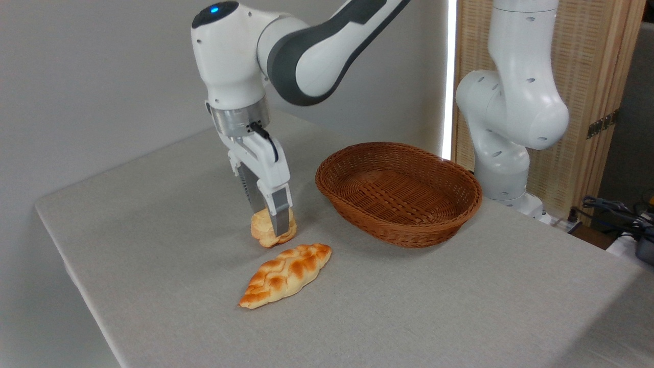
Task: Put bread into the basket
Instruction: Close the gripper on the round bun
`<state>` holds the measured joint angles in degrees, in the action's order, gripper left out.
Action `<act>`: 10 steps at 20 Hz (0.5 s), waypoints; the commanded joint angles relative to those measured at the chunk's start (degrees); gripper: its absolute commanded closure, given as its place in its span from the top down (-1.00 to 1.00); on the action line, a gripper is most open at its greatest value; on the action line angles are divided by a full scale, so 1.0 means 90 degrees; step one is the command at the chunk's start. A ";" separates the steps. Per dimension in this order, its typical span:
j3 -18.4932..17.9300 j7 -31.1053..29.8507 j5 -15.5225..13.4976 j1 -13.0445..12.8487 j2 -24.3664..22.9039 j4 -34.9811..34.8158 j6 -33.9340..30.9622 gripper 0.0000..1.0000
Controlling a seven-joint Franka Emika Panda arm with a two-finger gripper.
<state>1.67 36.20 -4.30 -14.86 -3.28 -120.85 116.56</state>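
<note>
Since the braided loaf [286,275] lies nearest, just in front of the bun [265,232], I'd lift straight up. The gripper [273,227] is open around that bun on the table; grip it, then carry it right, clearing the basket [398,191] rim.

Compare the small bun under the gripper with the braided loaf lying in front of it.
The bread is small, round and pale golden; the braided loaf is longer, leaf-shaped and orange-brown. The gripper has its fingers around the bread, while the braided loaf lies free. Both are on the table, outside the empty basket.
</note>
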 commanded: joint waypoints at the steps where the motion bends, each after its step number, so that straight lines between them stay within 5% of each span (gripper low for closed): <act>1: -0.0068 0.0079 -0.0303 -0.0058 0.0091 -0.0009 0.0203 1.00; 10: -0.0126 0.0079 -0.0362 -0.0048 0.0033 0.0020 0.0116 1.00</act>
<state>1.63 36.20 -6.46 -14.85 -2.42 -120.82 117.62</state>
